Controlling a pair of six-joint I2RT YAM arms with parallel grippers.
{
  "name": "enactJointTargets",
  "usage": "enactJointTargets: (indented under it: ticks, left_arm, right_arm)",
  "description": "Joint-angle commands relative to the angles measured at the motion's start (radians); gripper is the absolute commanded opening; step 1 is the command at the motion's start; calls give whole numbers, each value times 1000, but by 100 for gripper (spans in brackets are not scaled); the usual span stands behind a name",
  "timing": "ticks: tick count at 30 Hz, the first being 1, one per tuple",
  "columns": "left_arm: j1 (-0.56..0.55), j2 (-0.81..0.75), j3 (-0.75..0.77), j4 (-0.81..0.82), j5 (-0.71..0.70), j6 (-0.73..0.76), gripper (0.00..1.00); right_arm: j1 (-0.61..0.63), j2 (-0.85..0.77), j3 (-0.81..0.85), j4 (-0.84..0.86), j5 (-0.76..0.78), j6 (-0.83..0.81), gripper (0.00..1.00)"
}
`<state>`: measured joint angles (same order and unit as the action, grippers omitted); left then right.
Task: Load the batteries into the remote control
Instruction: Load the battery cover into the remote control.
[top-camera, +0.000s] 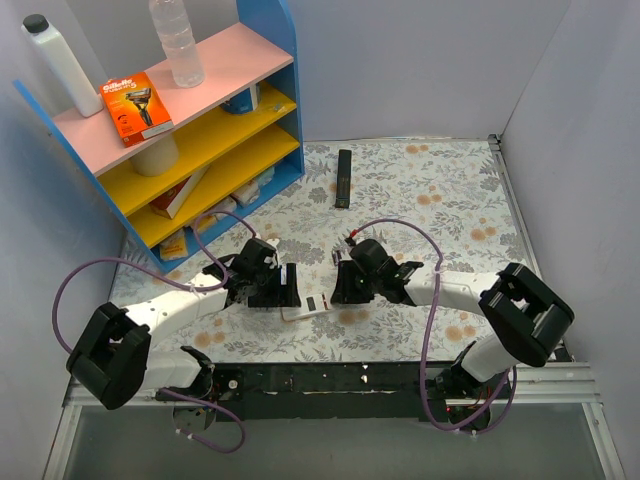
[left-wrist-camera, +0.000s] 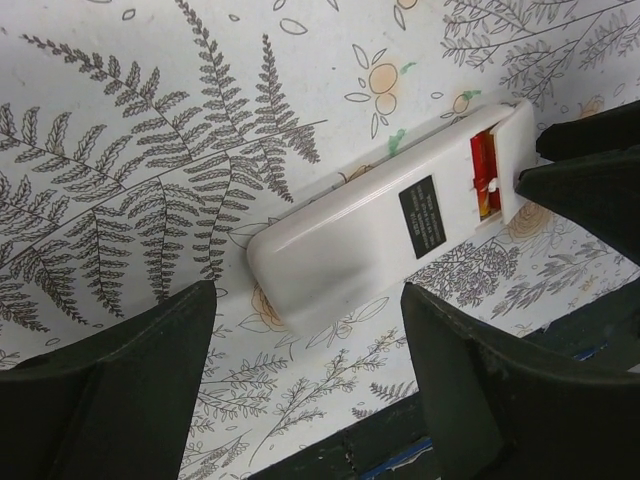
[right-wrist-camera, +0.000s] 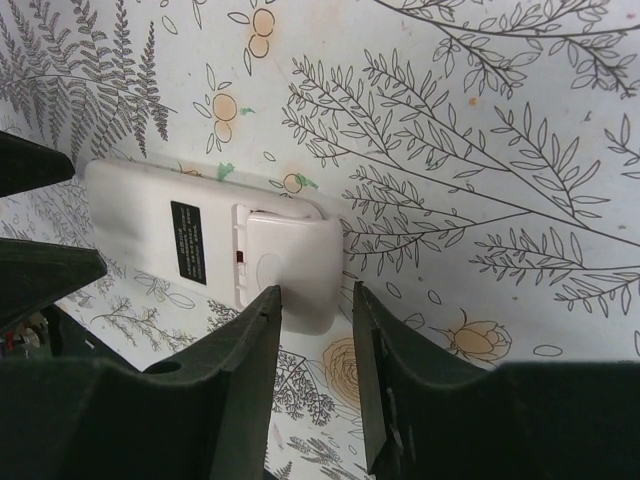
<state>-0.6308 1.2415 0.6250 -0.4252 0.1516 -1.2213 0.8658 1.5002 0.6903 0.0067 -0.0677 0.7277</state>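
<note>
We judge the batteries (left-wrist-camera: 485, 172) seated: red-orange shows in the slot of the remote control (left-wrist-camera: 370, 240), lying back-up on the desk (left-wrist-camera: 120, 120), near centre. The left pincer (left-wrist-camera: 308, 300) gapes wide and empty. The right pincer (right-wrist-camera: 315, 292), half open, holds nothing at the lid (right-wrist-camera: 290, 255). Next we would push that lid leftward, shut.

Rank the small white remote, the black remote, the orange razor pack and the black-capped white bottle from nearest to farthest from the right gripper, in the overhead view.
1. Small white remote, just beside the right gripper, on its left.
2. Black remote, farther back, mid-table.
3. Orange razor pack, on the top shelf, back left.
4. White bottle, that shelf's far-left end.
</note>
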Motion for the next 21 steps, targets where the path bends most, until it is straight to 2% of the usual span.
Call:
enactJointTargets:
  ticks: [1,21]
  left_arm:
    - [-4,10,-25,9,26,-10,73]
    - [-3,39,-74,63,95,-46,58]
  right_arm:
    - [-2,25,29,52,-15,-24,42]
    - [18,61,-8,87,-15,-24,39]
